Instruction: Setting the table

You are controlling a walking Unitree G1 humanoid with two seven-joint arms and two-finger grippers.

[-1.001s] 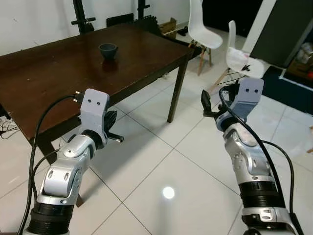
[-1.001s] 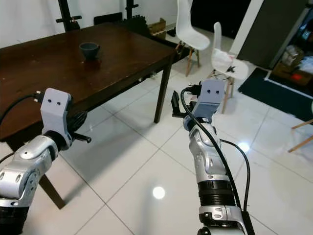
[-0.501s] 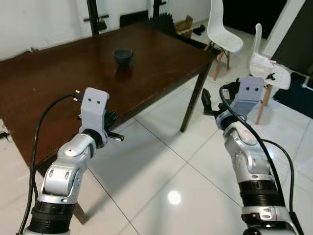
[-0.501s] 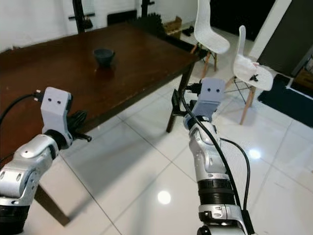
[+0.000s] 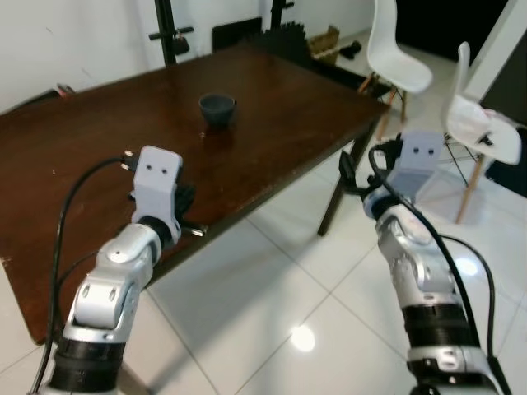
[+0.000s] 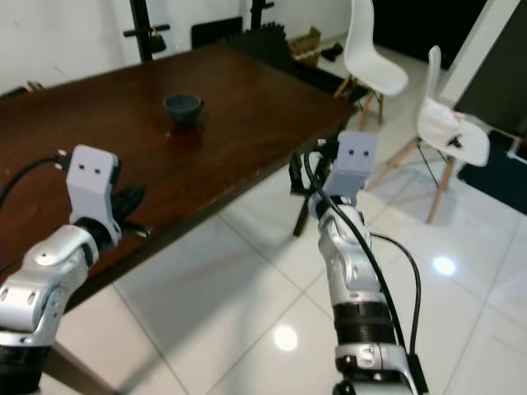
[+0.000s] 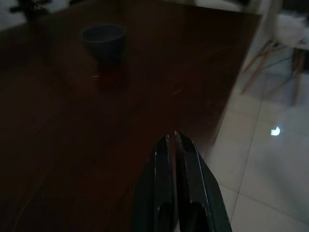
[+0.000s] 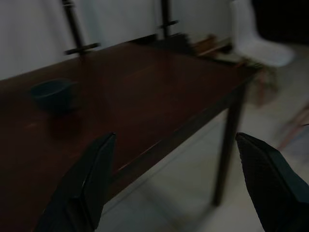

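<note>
A small dark blue bowl (image 5: 217,108) stands on the dark brown wooden table (image 5: 99,140), toward its far side. The bowl (image 7: 103,41) is ahead of my left gripper (image 7: 173,145), whose two black fingers are pressed together with nothing between them, held over the table's near edge (image 5: 188,222). My right gripper (image 8: 176,159) is raised beside the table's right corner, off the table over the floor; its fingers (image 8: 94,179) stand wide apart and empty. The bowl (image 8: 52,95) is to its far left.
Two white chairs (image 5: 397,49) (image 5: 486,123) stand on the white tiled floor to the right of the table. A black stand (image 5: 169,33) and dark clutter (image 5: 284,37) are behind the table by the wall. A table leg (image 5: 336,197) is near my right arm.
The camera has moved toward the table and turned left: the table and bowl now sit lower and closer, and the chairs have slid right. Both arms keep their pose.
</note>
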